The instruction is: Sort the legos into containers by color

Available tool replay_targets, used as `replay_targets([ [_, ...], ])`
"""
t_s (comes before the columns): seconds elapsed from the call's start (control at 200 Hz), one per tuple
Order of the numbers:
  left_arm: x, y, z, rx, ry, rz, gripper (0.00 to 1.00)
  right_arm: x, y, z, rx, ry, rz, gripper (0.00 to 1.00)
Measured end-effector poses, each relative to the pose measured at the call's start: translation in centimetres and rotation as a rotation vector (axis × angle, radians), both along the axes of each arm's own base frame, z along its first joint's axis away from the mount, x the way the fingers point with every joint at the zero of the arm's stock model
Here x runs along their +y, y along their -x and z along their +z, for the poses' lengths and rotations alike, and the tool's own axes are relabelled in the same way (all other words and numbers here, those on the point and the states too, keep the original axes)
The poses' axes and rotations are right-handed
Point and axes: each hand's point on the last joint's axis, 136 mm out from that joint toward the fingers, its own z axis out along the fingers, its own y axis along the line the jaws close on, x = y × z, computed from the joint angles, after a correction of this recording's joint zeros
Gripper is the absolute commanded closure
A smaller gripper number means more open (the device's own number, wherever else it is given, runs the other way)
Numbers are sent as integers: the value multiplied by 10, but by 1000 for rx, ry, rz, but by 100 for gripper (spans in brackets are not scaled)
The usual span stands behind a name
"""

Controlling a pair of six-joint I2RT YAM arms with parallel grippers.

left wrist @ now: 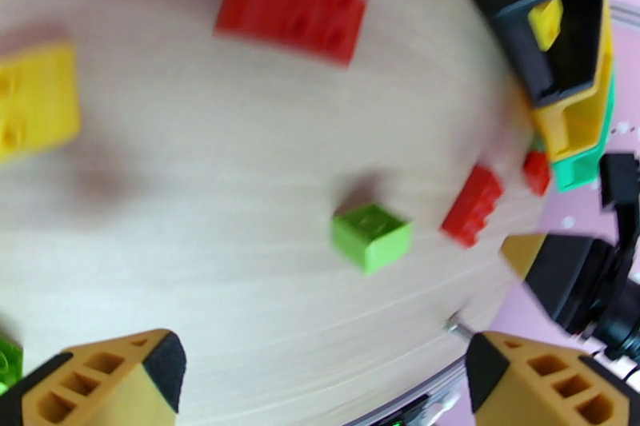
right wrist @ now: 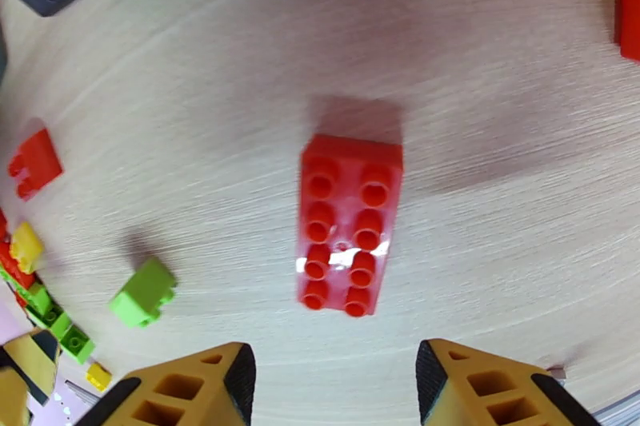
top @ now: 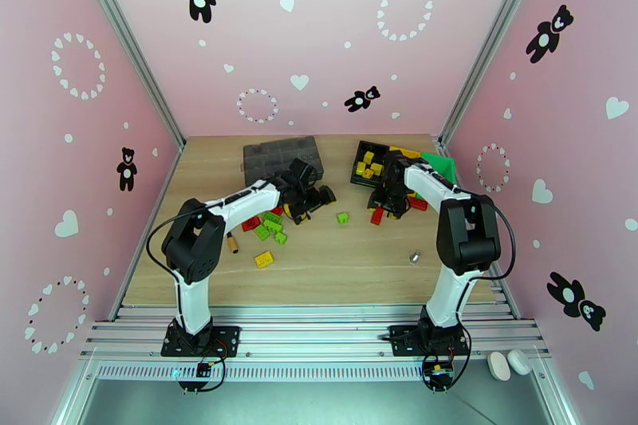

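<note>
Blurred red brick (left wrist: 292, 8), yellow brick (left wrist: 36, 100) cut by left edge, green bin (top: 440, 165) partly hidden

On the bench (top: 335, 279), the left gripper (top: 317, 199) hovers by the grey organizer box (top: 275, 154), with legos (top: 271, 226) scattered near its left. The right gripper (top: 388, 203) hangs just beside a red brick (top: 376, 216), near the containers (top: 440, 166) at far right.

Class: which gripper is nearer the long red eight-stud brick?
Right. The right gripper hangs open with the red brick just ahead of its fingers; the left gripper is farther off, with a green brick lying between.
</note>
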Motion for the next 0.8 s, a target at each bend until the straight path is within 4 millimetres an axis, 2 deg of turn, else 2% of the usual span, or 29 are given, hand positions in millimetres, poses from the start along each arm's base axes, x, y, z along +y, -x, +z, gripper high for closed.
replay_targets([
  [0.215, 12, 15, -3, -3, -16, 21, 1, 2, -5, -21, 21, 9, 4, 43],
  [0.405, 14, 13, 0, -24, -15, 36, 2, 5, -1, -44, 79, 19, 18, 44],
  [0.616, 14, 12, 1, -26, -17, 37, 1, 6, -4, -44, 71, 22, 21, 55],
  [0.801, -6, -11, 13, -56, 19, 27, 2, 6, -5, -43, 69, 22, 18, 65],
])
